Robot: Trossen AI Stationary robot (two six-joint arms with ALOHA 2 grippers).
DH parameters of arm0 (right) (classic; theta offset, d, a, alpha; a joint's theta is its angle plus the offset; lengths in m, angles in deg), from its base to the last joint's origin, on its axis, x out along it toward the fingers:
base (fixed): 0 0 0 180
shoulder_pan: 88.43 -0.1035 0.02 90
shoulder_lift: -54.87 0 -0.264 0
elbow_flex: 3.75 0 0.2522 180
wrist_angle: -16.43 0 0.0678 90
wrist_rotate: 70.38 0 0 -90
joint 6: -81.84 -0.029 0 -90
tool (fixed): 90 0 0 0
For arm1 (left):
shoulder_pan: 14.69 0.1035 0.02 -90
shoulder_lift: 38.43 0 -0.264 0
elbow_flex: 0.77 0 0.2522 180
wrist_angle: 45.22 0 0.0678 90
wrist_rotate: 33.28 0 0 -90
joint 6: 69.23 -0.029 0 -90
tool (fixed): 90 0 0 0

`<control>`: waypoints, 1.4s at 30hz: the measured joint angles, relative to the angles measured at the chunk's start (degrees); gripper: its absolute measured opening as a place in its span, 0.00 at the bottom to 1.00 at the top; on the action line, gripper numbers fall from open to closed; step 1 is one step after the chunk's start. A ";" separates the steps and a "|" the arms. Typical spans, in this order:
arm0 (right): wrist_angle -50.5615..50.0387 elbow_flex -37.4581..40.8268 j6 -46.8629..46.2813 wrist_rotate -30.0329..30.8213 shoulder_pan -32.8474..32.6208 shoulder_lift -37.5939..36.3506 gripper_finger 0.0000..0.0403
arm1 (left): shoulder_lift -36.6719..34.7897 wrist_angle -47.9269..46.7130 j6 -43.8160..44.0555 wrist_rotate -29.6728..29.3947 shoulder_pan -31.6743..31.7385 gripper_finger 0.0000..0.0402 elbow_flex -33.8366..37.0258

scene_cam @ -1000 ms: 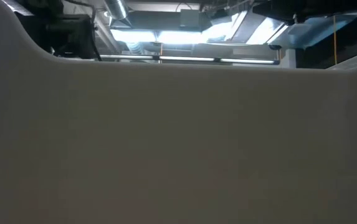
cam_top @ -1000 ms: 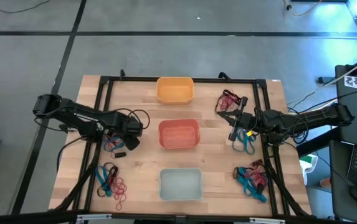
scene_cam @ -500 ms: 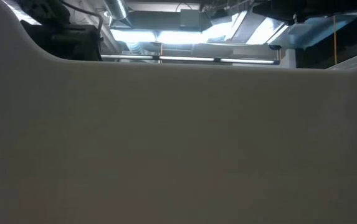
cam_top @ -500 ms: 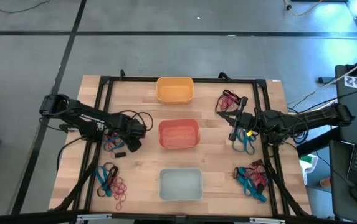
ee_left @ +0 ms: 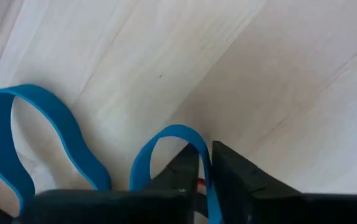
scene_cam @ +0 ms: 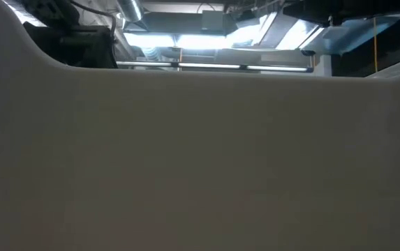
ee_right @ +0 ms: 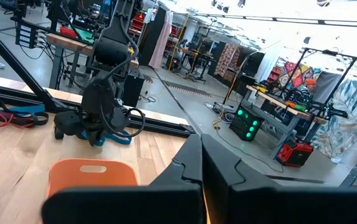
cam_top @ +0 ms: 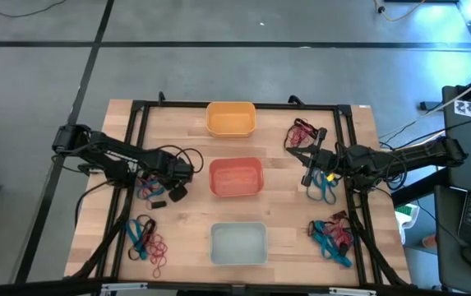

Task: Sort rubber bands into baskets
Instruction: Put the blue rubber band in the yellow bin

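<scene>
Three baskets stand in a row down the table's middle: yellow-orange (cam_top: 231, 117) far, red-orange (cam_top: 236, 177) in the centre, pale (cam_top: 238, 244) near. My left gripper (cam_top: 175, 191) is low over the table, left of the red-orange basket, beside a small heap of rubber bands (cam_top: 148, 190). It is shut on a blue rubber band (ee_left: 166, 134). A second blue loop (ee_left: 16, 124) lies beside that band on the wood. My right gripper (cam_top: 307, 171) hovers shut and holding nothing, right of the red-orange basket (ee_right: 91, 177). My left gripper pinches one strand of the blue band's loop (ee_left: 205, 167) between its two fingertips (ee_left: 184, 167), coming down at the table from above. The rest of the loop arches out ahead of the fingers over the wood. A speck of red shows between the fingers too.
More heaps of bands lie at the near left (cam_top: 146, 241), far right (cam_top: 301, 133), mid right (cam_top: 324, 187) and near right (cam_top: 332, 237). A black frame (cam_top: 136, 123) runs round the table. The pale basket's wall (scene_cam: 200, 160) fills the low view.
My left gripper has edged slightly toward the red-orange basket, and its fingers have drawn together over the band heap. My right arm has kept still.
</scene>
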 joint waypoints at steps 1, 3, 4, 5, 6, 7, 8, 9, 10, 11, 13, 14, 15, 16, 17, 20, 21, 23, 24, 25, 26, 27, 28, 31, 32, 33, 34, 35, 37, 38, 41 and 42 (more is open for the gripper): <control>-0.02 0.00 0.00 0.00 -0.02 0.00 0.00 | 0.00 -0.19 -0.01 0.00 0.00 0.06 -0.41; -0.02 0.00 0.00 0.00 -0.01 0.00 0.00 | 0.00 -0.35 -0.42 0.00 0.00 0.02 -1.41; 0.00 0.00 0.00 -0.02 0.01 0.00 0.00 | 0.00 -0.33 -0.72 0.02 -0.10 0.01 -1.99; -0.02 0.00 -0.02 0.00 -0.01 0.00 0.00 | -0.02 -0.33 -1.06 0.01 -0.15 0.01 -2.54; -0.02 0.00 -0.02 -0.01 0.00 0.00 0.00 | -0.02 -0.35 -1.55 0.00 -0.17 0.02 -3.17; -0.02 0.00 -0.02 0.00 -0.01 0.00 0.00 | -0.02 -0.35 -1.85 0.01 -0.17 0.02 -3.79; -0.02 0.00 -0.02 0.00 -0.02 0.00 0.00 | -0.02 -0.36 -2.00 0.00 -0.17 0.03 -4.38; -0.02 0.00 -0.02 -0.01 -0.01 0.00 0.00 | -0.02 -0.46 -2.21 0.00 -0.17 0.03 -5.01; -0.02 0.00 -0.02 0.00 -0.02 0.00 0.00 | -0.02 -0.83 -2.63 0.00 -0.17 0.04 -5.69; -0.02 0.00 -0.04 -0.02 -0.02 0.00 0.00 | -0.02 -1.32 -3.11 -0.02 -0.17 0.04 -6.45; -0.02 0.00 -0.04 0.00 0.01 0.00 0.00 | -0.02 -2.74 -3.26 -0.15 -0.17 0.04 -8.09; -0.02 0.00 -0.04 0.00 -0.01 0.00 0.00 | -0.02 -3.51 -3.36 -0.22 -0.15 0.04 -8.94; -0.02 0.00 -0.04 -0.01 -0.02 0.00 0.00 | -0.22 -3.90 -3.64 -0.30 -0.17 0.04 -9.67; -0.02 0.00 -0.07 -0.01 0.00 0.00 0.00 | -0.57 -4.30 -4.05 -0.35 -0.17 0.05 -10.36; -0.03 0.00 -0.07 -0.01 -0.01 -0.01 0.00 | -0.92 -4.50 -4.43 -0.39 -0.17 0.05 -10.98; -0.10 0.00 -0.07 -0.02 -0.02 -0.02 0.00 | -2.59 -4.83 -4.72 -0.57 -0.17 0.05 -12.30; -0.08 0.00 -0.09 0.00 0.00 -0.02 0.00 | -3.42 -4.90 -4.92 -0.81 -0.17 0.05 -12.79; -0.11 0.00 -0.09 -0.02 -0.02 -0.01 0.00 | -5.28 -4.73 -4.94 -1.75 -0.17 0.05 -13.62; -0.10 0.00 -0.10 -0.02 0.00 -0.02 0.00 | -6.21 -4.70 -4.94 -2.25 -0.17 0.05 -13.82; -0.10 0.00 -0.11 -0.01 -0.02 -0.02 0.00 | -7.14 -4.72 -4.94 -2.70 -0.17 0.05 -13.98; -0.11 0.00 -0.11 -0.01 -0.02 -0.01 0.00 | -8.14 -4.69 -4.95 -3.26 -0.16 0.05 -14.09; -0.12 0.00 -0.11 -0.01 0.00 -0.02 0.00 | -9.05 -4.74 -4.94 -3.84 -0.17 0.05 -14.23; -0.10 0.00 -0.13 0.00 0.01 -0.02 0.00 | -10.10 -4.72 -4.96 -4.49 -0.17 0.05 -14.38; -0.09 0.00 -0.15 -0.01 0.00 -0.02 0.00 | -13.07 -4.52 -4.85 -6.34 -0.15 0.05 -14.39; -0.10 0.00 -0.15 -0.02 0.01 -0.02 0.00 | -14.03 -4.35 -4.80 -6.95 -0.17 0.05 -14.39; -0.09 0.00 -0.15 -0.02 -0.02 -0.02 0.00 | -15.03 -4.21 -4.76 -7.62 -0.17 0.05 -14.39; -0.08 0.00 -0.15 0.00 -0.01 -0.01 0.00 | -15.95 -4.15 -4.72 -8.28 -0.17 0.05 -14.39; -0.08 0.00 -0.15 -0.01 0.00 -0.02 0.00 | -16.97 -3.82 -4.72 -9.13 -0.17 0.05 -14.39; -0.08 0.00 -0.15 -0.02 -0.02 0.00 0.00 | -18.90 -2.05 -4.83 -10.76 -0.15 0.05 -14.39; -0.06 0.00 -0.15 -0.01 -0.01 -0.02 0.00 | -19.84 -0.95 -5.10 -11.46 -0.16 0.05 -14.39; -0.06 0.00 -0.15 -0.02 0.01 -0.02 0.00 | -22.56 3.60 -7.33 -13.25 -0.17 0.05 -14.39; -0.06 0.00 -0.15 -0.02 0.01 -0.02 0.00 | -23.31 5.22 -8.03 -13.90 -0.17 0.05 -14.39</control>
